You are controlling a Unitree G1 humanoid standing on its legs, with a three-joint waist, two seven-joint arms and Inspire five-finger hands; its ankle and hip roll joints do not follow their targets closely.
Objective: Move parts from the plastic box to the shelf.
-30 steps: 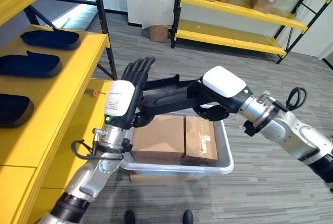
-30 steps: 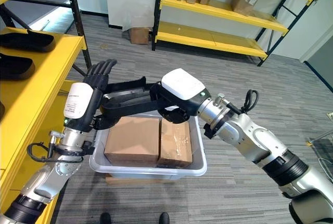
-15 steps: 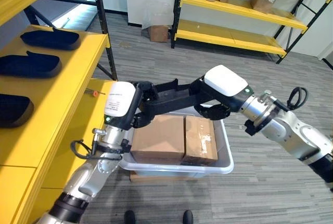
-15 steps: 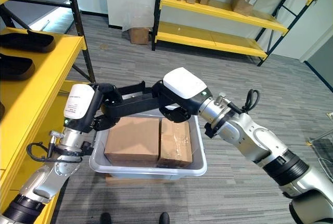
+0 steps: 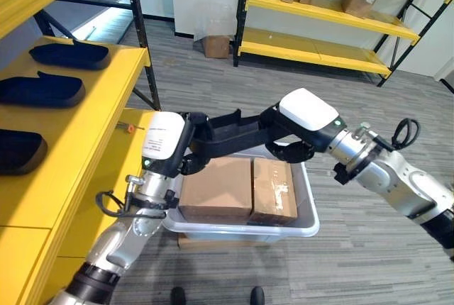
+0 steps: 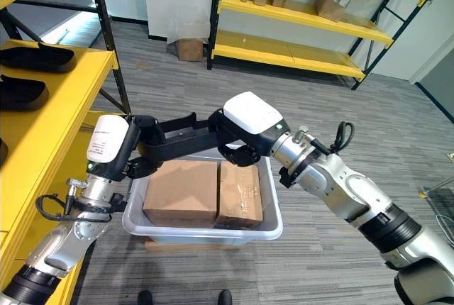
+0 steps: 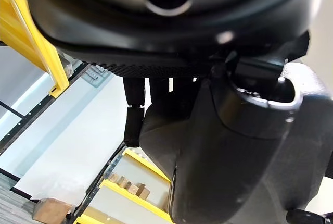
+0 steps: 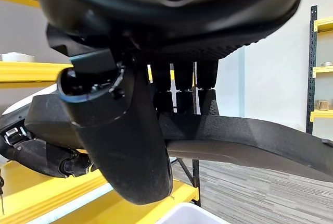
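A long black part (image 5: pixel 237 129) hangs level above the white plastic box (image 5: pixel 309 209), carried between both hands. My left hand (image 5: pixel 194 126) is curled round its left end, beside the yellow shelf (image 5: pixel 92 120). My right hand (image 5: pixel 287 140) grips the right end; in the right wrist view its fingers (image 8: pixel 182 81) wrap over the part (image 8: pixel 244 135). Three similar black parts (image 5: pixel 67 53) (image 5: pixel 39 89) (image 5: pixel 18 149) lie on the shelf. Two cardboard boxes (image 5: pixel 216 188) (image 5: pixel 273 188) fill the plastic box.
A small red-handled tool (image 5: pixel 128 126) lies on the lower shelf board near my left hand. A black shelf post (image 5: pixel 142 35) rises behind it. A far yellow rack (image 5: pixel 319 32) holds cardboard boxes, and another carton (image 5: pixel 216 44) sits on the floor.
My left hand's fingers, straight and upright a second ago, have curled round the part's left end. The right hand and the part have barely shifted.
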